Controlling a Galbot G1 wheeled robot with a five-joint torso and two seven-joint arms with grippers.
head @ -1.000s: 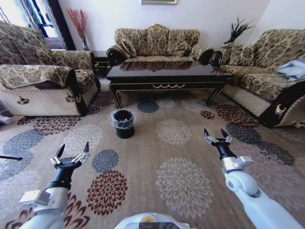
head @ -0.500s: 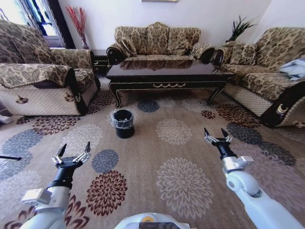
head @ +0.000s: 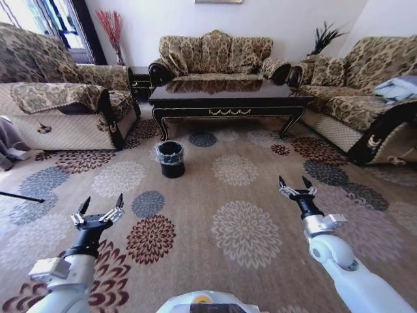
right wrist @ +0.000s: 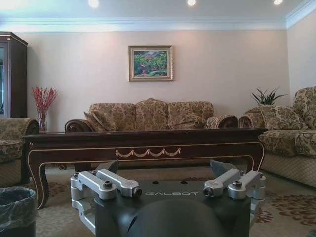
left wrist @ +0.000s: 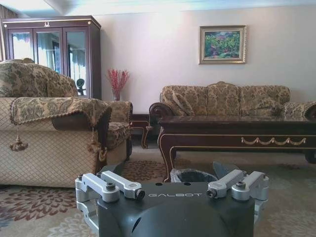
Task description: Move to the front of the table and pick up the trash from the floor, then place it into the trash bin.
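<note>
Rug (head: 247,195) covers the floor between three sofas; no litter can be made out on the stretch of it in view, so the trash's position, heading and long axis cannot be told from here.

Table (head: 225,99) stands ahead at the far end of the rug, long axis running left-right across the robot's front, apron facing it. It is well apart from both arms.

Bin (head: 171,158) stands upright on the rug, in front of the table's left end, open mouth up, bag folded over the rim. It lies ahead and left of centre, so the left arm is judged the nearer.

Left hand (head: 98,210) hangs low over the rug, fingers apart, empty. Right hand (head: 295,186) likewise, fingers apart, empty, pointing at the table.
</note>
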